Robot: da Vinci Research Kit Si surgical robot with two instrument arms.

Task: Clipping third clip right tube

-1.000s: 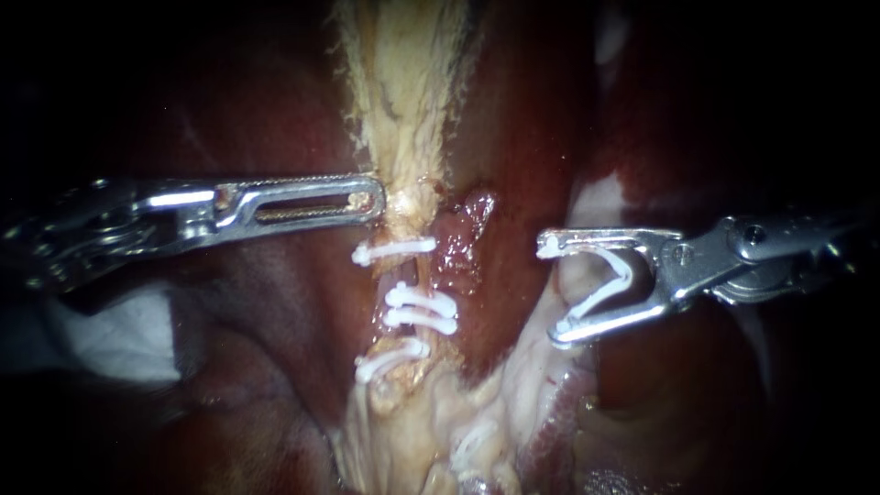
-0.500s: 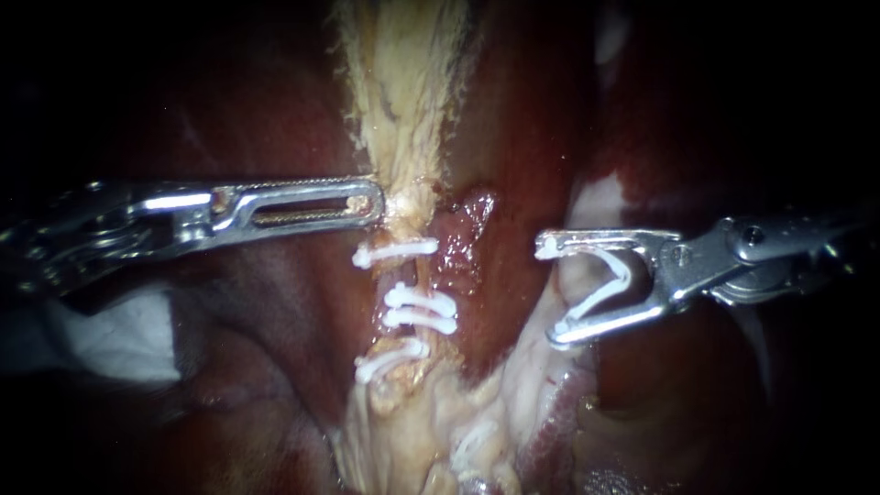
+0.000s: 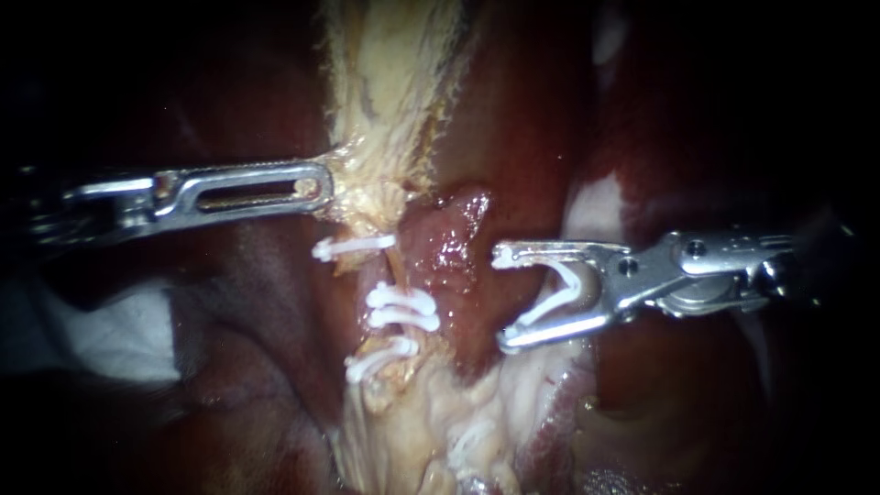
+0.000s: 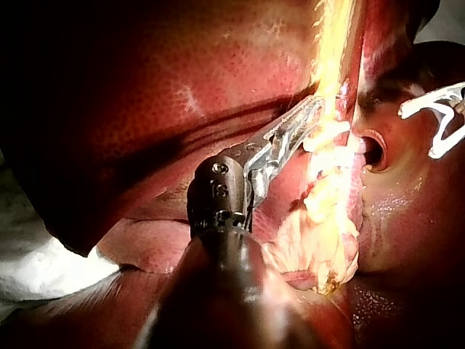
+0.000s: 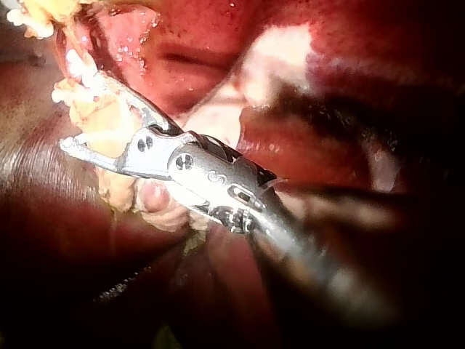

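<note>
A thin pale tube (image 3: 392, 270) runs down the middle of the endoscope view and carries several white clips (image 3: 401, 307). Just above the top clip, my left instrument (image 3: 323, 187) has its jaws shut on the pale fibrous tissue (image 3: 362, 179); the left wrist view shows the same hold by the left instrument (image 4: 309, 116). My right instrument (image 3: 502, 298) stands to the right of the tube, clear of it. Its jaws are spread wide and hold a white V-shaped clip (image 3: 561, 289) between them. In the right wrist view my right instrument (image 5: 83, 109) sits against pale tissue (image 5: 102, 123).
Dark red liver (image 3: 247, 302) lies on both sides of the tube. A glistening red lump (image 3: 449, 243) sits between the tube and the right jaws. Pale fatty tissue (image 3: 412, 431) spreads below the clips. White gauze (image 3: 101, 339) lies at lower left.
My left instrument has drawn back to the left, pulling the pale tissue and the clipped tube that way. My right instrument, with its clip, has moved left toward the tube.
</note>
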